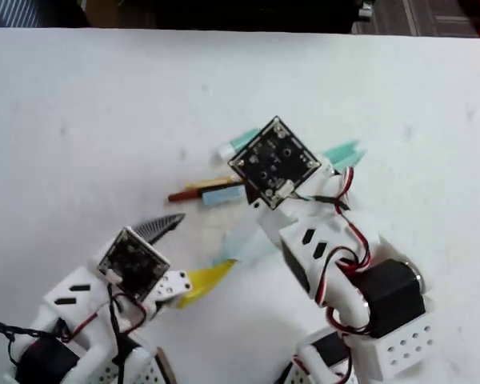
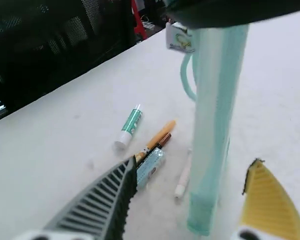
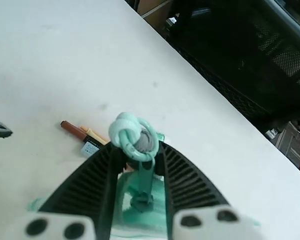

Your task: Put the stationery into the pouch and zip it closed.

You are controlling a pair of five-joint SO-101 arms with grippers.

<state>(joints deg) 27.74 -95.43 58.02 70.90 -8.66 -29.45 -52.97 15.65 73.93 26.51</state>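
We are watching the right pincer [image 3: 139,149] clenching the knotted cord [image 3: 132,134] of the mint pouch [image 2: 212,125]. The pouch is stretched out roughly level beneath that pincer, presumably to steady it for filling. Whether its mouth is gaping we cannot tell. The left pincer [image 1: 206,241] is hovering released and wide just beside the pouch. The stationery is lying loose near the pouch: a glue stick [image 2: 129,127], an orange pencil [image 2: 159,136], a blue-labelled piece [image 2: 151,167] and a white stick [image 2: 182,181]. We are judging the room ample, with bare counter lying around them and the far edge well apart.
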